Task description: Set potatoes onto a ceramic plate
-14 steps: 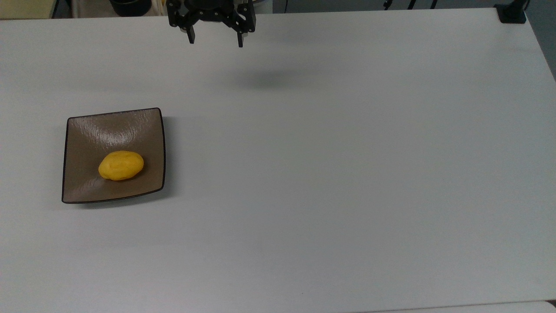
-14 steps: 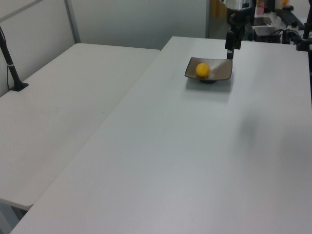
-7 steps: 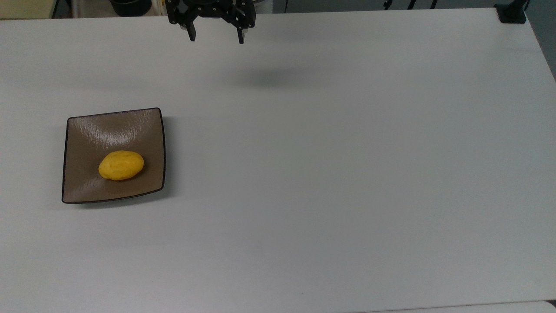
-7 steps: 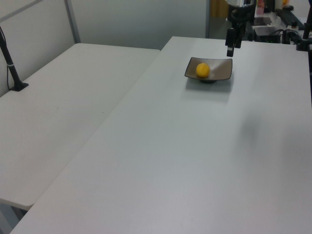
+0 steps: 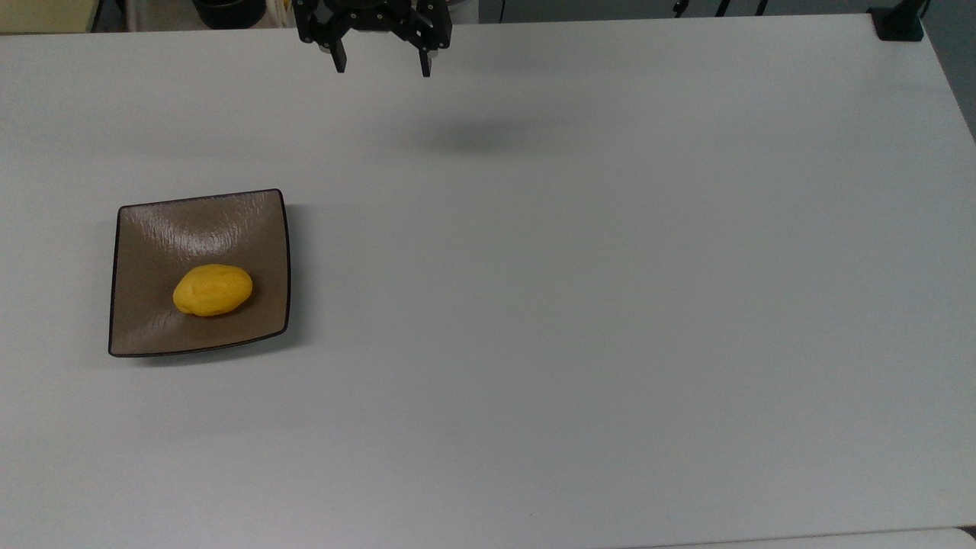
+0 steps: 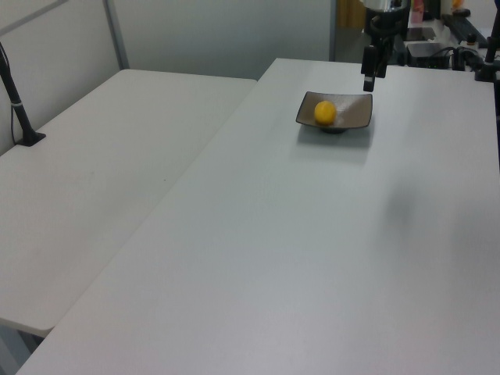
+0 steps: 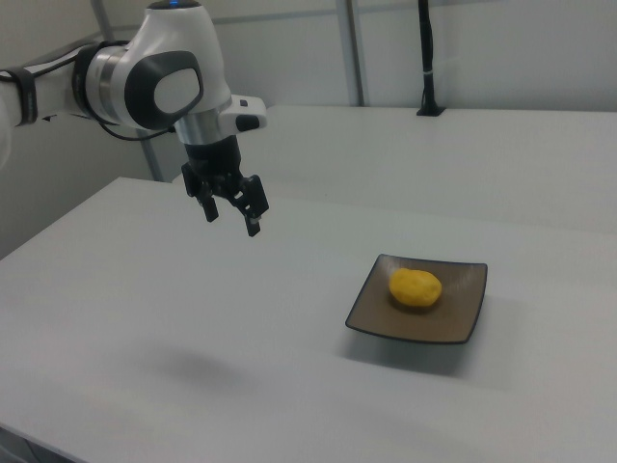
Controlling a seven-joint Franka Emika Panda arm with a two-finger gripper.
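On the white surface (image 5: 579,305), toward the top view's left, sits the ceramic plate (image 5: 152,236), square, glossy brown, with a thin dark rim. One yellow potato (image 5: 212,290) lies inside its shallow dish, a little toward the lower edge in the top view, touching nothing but the plate. The left view shows the same pair far up the surface, the potato (image 6: 325,112) on the left half of the plate (image 6: 351,113); the plate's far edge there runs close under the gripper's dark fingers and is hard to separate from them. The right view has the plate (image 7: 453,313) at the right with the potato (image 7: 415,287) near its back edge.

The gripper (image 5: 382,70) hangs in the air at the top edge of the top view, its upper body cut off by the frame, so only the black finger mounts and two fingers show. Its fingers are spread wide apart and hold nothing. A soft shadow lies on the surface below and to the right of it in the top view. The right view shows the gripper (image 7: 231,223) well clear of the surface, well apart from the plate, on the white arm (image 7: 159,77), whose base is cut off at the right view's left. The left view shows the gripper (image 6: 368,80) edge-on, so the gap between the fingers cannot be made out there.
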